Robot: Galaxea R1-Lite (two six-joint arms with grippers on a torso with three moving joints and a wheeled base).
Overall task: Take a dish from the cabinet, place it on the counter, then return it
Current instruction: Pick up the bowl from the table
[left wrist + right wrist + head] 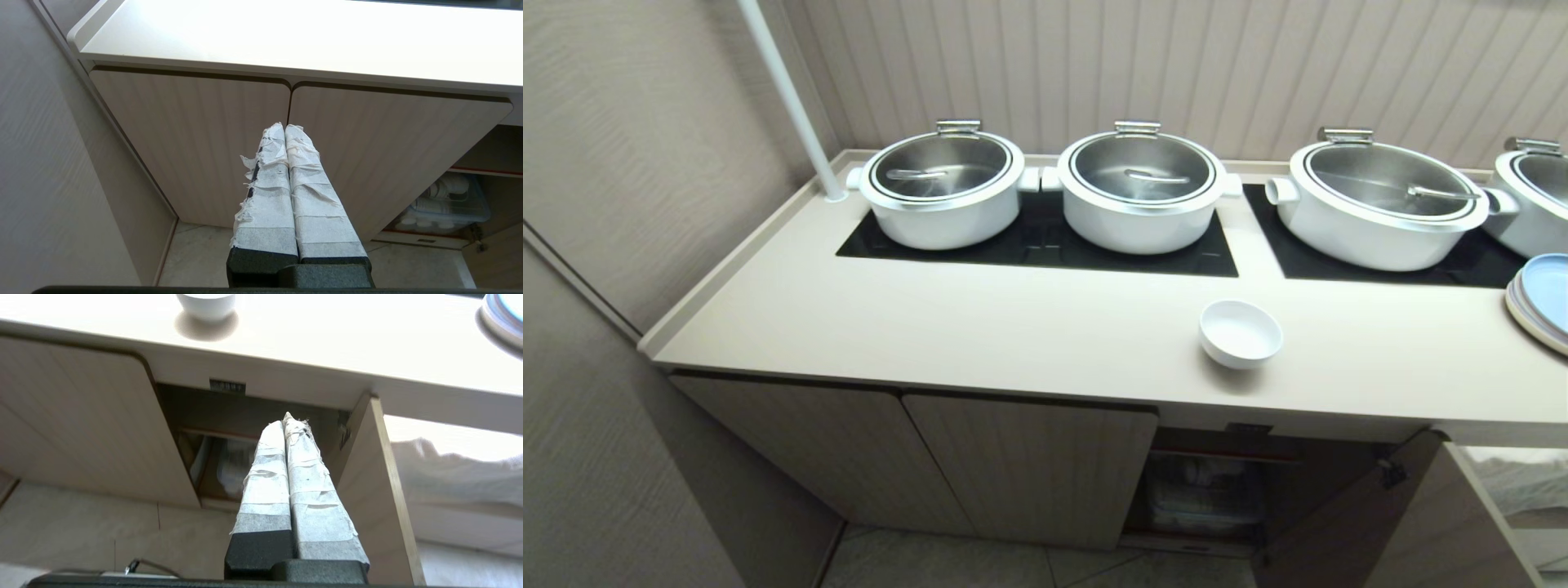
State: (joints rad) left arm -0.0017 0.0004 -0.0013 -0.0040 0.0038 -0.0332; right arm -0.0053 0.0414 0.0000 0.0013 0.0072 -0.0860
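The dish (1240,331), a small white round bowl, stands alone on the beige counter (980,327) near its front edge; its underside also shows in the right wrist view as the dish (206,305). Below it the cabinet (1029,465) has its right door (1347,523) swung open, showing a dim shelf. My right gripper (286,419) is shut and empty, held low in front of that opening. My left gripper (284,126) is shut and empty too, parked before the closed cabinet doors (196,139). Neither arm shows in the head view.
Several large white pots with steel lids (941,189) stand on black glass panels (1045,241) at the back of the counter. Stacked plates (1543,298) lie at the counter's right end. A clear bin of white ware (445,202) sits inside the open cabinet. A white pole (792,98) rises at the back left corner.
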